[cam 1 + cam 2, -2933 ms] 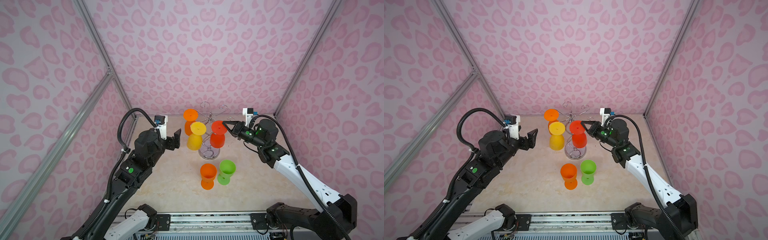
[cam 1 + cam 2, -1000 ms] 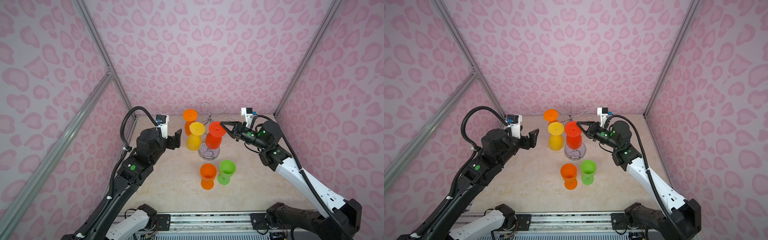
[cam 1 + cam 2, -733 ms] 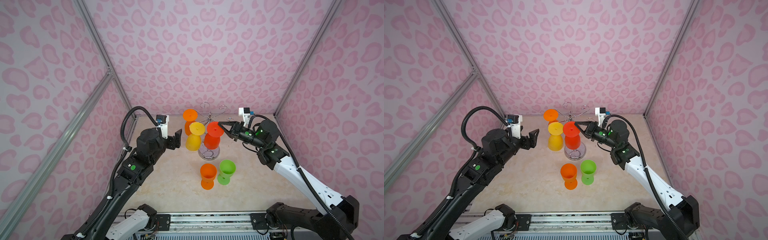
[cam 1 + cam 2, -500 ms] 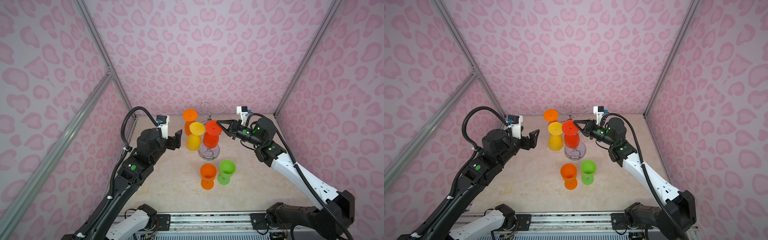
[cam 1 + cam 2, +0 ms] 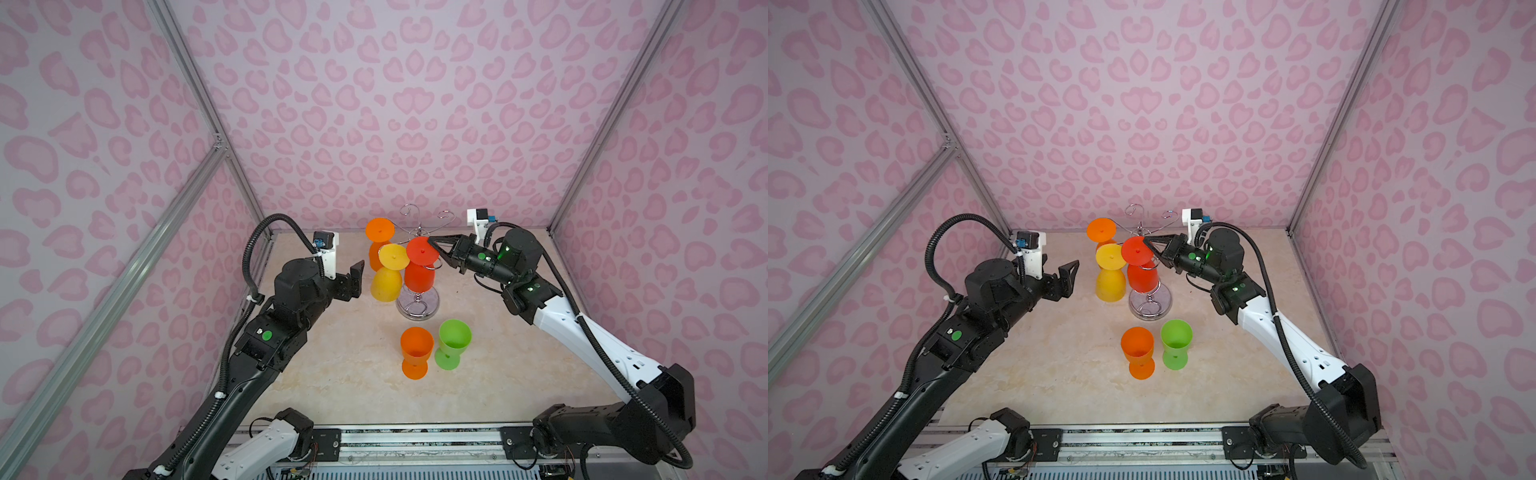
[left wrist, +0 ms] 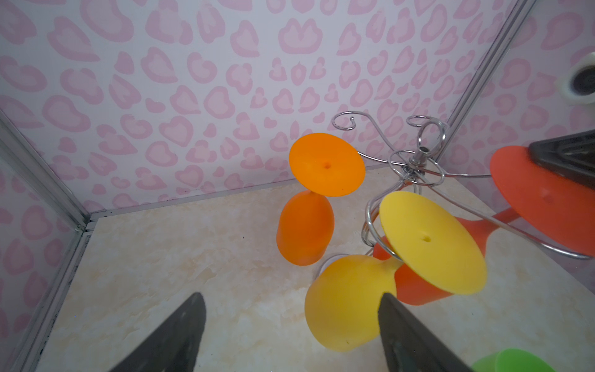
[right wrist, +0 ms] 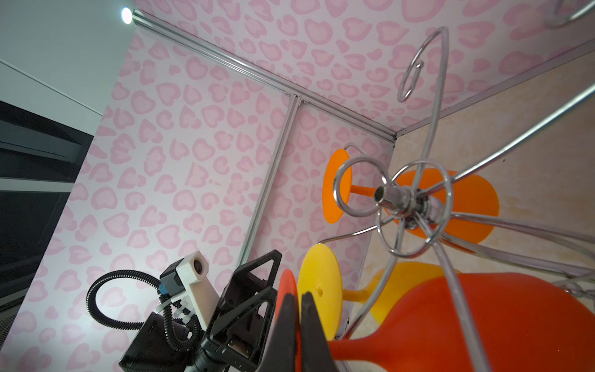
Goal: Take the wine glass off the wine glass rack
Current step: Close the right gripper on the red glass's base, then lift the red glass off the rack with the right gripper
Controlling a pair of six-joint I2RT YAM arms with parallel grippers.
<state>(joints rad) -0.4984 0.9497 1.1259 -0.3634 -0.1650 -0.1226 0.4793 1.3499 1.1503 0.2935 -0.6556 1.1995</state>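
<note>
Right gripper [image 5: 433,246] pinches the thin edge of the upturned foot of the red wine glass [image 5: 419,274], jaws nearly together on the disc. The glass hangs bowl-down and tilted, its stem apparently not yet clear of a hook arm of the wine glass rack [image 5: 417,309], which stands near the middle of the bench. Left gripper [image 5: 356,279] waits with jaws wide apart and empty, just beside the hanging yellow glass [image 5: 386,284]; whether it touches the glass cannot be told. The likely risks are these: so narrow a hold on a slick rim may slip, the foot may snag the curled wire and drag or tip the light rack, and the red bowl, close against the yellow glass, may knock it loose.
</note>
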